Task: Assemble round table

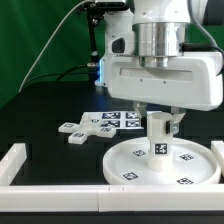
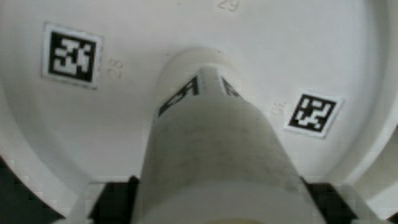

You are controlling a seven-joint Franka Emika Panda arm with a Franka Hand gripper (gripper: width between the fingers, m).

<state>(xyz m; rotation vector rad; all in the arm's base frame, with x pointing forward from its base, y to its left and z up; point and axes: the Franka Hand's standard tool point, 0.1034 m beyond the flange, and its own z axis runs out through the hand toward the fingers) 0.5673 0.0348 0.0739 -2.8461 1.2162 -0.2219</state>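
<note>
The arm (image 1: 165, 80) stands vertically over the disc (image 1: 205, 168), wrist pointing straight down. The jaws are clenched on the leg (image 1: 158, 130), gripping its upper part from two opposite sides; in the wrist view the leg (image 2: 214, 140) fills the space between the two dark fingers (image 2: 118, 196), with no gap visible on either side. The leg is upright, and its lower end meets the middle of the disc. Whether the leg is seated in the disc or only resting on it cannot be determined. A small tag is visible on the leg near its lower end. The disc lies flat on the black surface (image 1: 50, 100), close to the front wall (image 1: 55, 192) and toward the exterior view's right. Several square tags are spaced around the top face of the disc; the wrist view shows the disc (image 2: 107, 120) with one tag (image 2: 71, 55) on one side of the leg and another tag (image 2: 315, 113) on the opposite side. The base (image 1: 85, 128) lies flat on the surface, apart from the disc, toward the exterior view's left. The marker board (image 1: 118, 118) lies just behind the base, between it and the arm.
</note>
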